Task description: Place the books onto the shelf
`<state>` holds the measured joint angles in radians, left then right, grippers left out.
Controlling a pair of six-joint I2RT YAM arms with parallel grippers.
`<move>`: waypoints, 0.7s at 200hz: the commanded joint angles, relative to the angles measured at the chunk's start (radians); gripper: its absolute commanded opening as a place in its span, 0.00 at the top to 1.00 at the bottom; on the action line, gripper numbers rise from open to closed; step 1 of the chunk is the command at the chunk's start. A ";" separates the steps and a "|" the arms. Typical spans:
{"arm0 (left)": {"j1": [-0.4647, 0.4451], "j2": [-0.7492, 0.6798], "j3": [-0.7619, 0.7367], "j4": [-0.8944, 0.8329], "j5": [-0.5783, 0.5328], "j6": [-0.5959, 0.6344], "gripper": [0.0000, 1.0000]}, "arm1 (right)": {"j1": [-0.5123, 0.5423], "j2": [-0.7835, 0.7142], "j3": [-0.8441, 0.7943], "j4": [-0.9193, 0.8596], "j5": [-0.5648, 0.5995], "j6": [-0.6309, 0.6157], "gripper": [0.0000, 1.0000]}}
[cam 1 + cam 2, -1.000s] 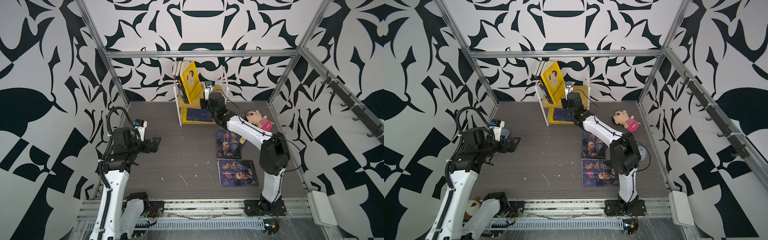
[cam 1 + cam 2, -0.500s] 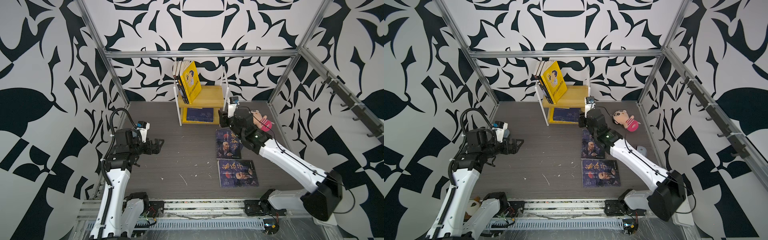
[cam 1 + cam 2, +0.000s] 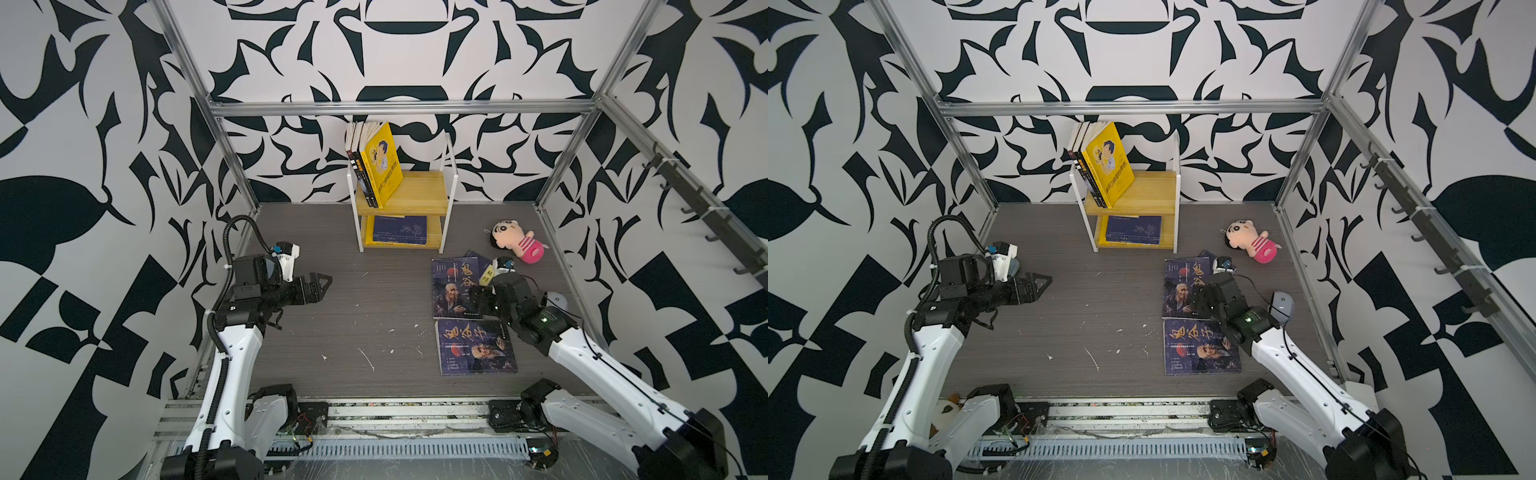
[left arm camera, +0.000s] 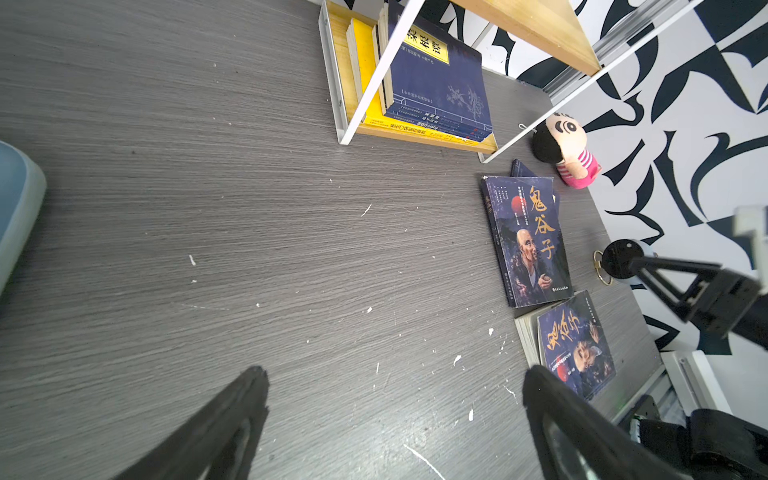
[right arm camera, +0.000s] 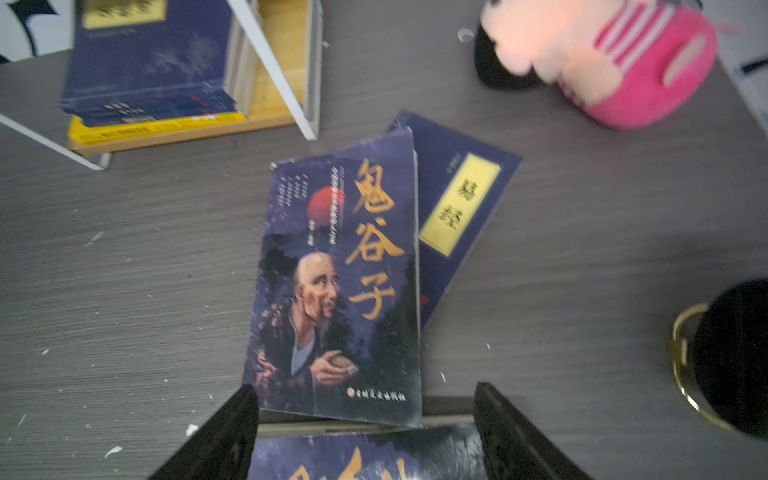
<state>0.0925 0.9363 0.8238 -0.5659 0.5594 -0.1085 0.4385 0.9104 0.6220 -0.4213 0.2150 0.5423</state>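
Seen from above in both top views: a dark desk [image 3: 353, 328] with a small yellow shelf [image 3: 419, 193] at its far side. Already on the shelf: upright books [image 3: 380, 166] leaning at the left of the top board, and a navy book [image 3: 399, 229] lying flat on the lower board.

Left on the desk, right of centre and in front of the shelf: three books. Portrait book [image 5: 332, 282] lying face up, overlapping a labelled navy book [image 5: 461, 203] under its far right edge. Second portrait book [image 3: 476, 347] just beside it, nearer the robot's base. Pink doll [image 3: 515, 243] nearby, not part of the job.

Right gripper [image 5: 365, 397] over the near edge of the portrait book, fingers spread wide to either side, pinching nothing. Not yet touching the cover. Left gripper [image 3: 322, 282] raised over bare desk, well apart from the books, fingers spread and empty.

Probably the step in hand: reaching for the next book, with the job partly done. Likely needed next: lowering onto that near edge, working one finger under the thin cover, closing firmly, then lifting clear without dragging the labelled navy book beneath.
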 commanded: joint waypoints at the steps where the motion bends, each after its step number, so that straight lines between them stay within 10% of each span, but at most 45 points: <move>1: 0.015 0.008 -0.008 0.006 0.035 -0.027 0.00 | -0.056 -0.022 -0.046 -0.068 -0.081 0.105 0.17; 140: 0.029 0.021 -0.007 0.014 0.044 -0.041 0.01 | -0.224 0.034 -0.217 -0.085 -0.134 0.290 0.16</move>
<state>0.1139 0.9581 0.8238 -0.5575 0.5766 -0.1413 0.2173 0.9287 0.4213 -0.5003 0.0864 0.7753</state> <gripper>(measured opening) 0.996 0.841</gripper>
